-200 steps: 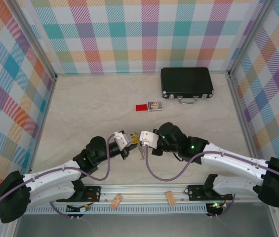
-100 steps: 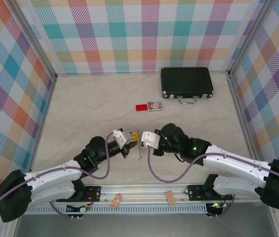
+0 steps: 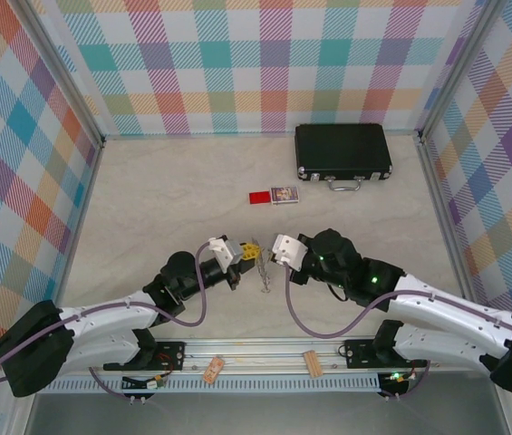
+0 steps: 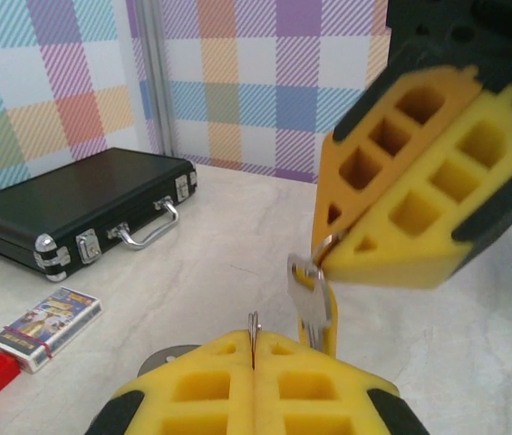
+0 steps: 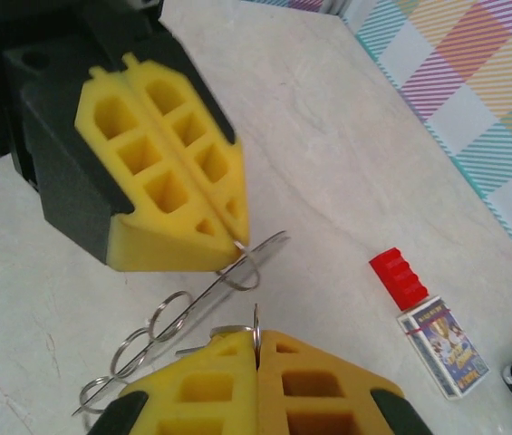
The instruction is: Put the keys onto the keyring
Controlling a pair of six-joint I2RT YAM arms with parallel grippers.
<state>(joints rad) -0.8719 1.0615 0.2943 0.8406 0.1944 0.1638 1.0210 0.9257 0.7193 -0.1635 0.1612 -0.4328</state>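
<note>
Left wrist view: black case closed, right tool pinching key.

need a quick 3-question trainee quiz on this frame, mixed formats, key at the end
1. Short answer: what does the right gripper pinch?
2. Multiple choice: the wire keyring is pinched by A) the left gripper, B) the right gripper, C) neither gripper.
3. True or false: the black case is closed, with its handle towards the arms.
Key: 1 the small key, hanging from its fingertips; 2 A; 3 true.
</note>
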